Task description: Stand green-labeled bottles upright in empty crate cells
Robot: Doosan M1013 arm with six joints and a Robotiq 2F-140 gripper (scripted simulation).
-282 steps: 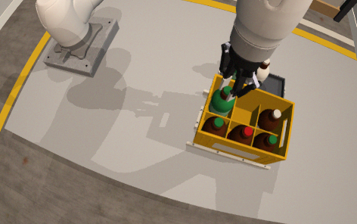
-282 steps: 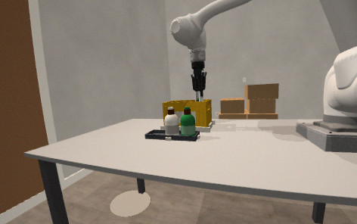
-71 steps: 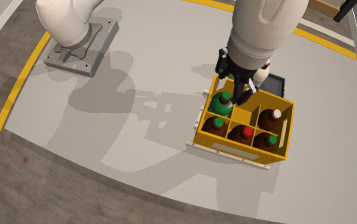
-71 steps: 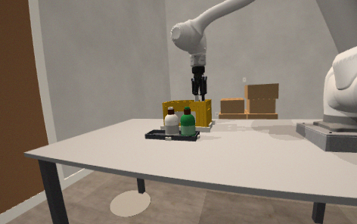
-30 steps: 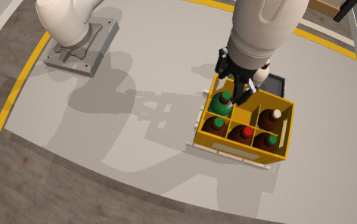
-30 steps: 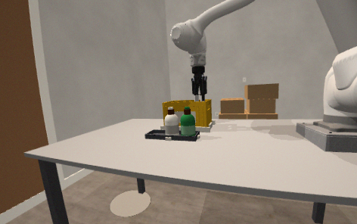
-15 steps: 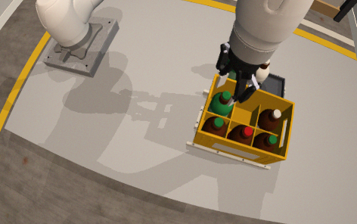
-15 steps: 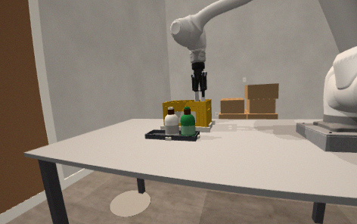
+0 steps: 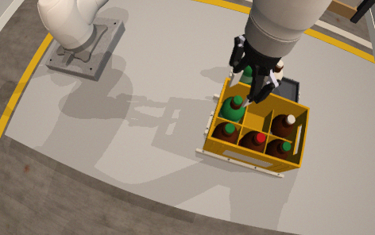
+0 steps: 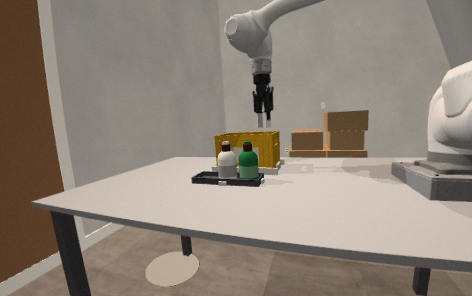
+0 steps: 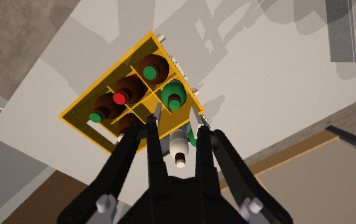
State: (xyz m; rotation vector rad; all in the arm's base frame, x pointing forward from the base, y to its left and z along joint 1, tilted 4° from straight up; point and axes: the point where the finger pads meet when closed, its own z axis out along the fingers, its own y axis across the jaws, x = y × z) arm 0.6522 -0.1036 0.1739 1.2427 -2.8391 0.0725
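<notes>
The yellow crate holds a green-labeled bottle upright in its back left cell, and it also shows in the wrist view. Brown bottles fill the other cells except the back middle cell, which is empty. The dark tray carries a green-labeled bottle and a white-labeled bottle, both upright. My gripper hangs just above the crate's back edge. Its fingers stand partly apart with nothing between them.
The arm's grey base plate sits at the far left of the table. Cardboard boxes stand behind the table. The tray stands just behind the crate.
</notes>
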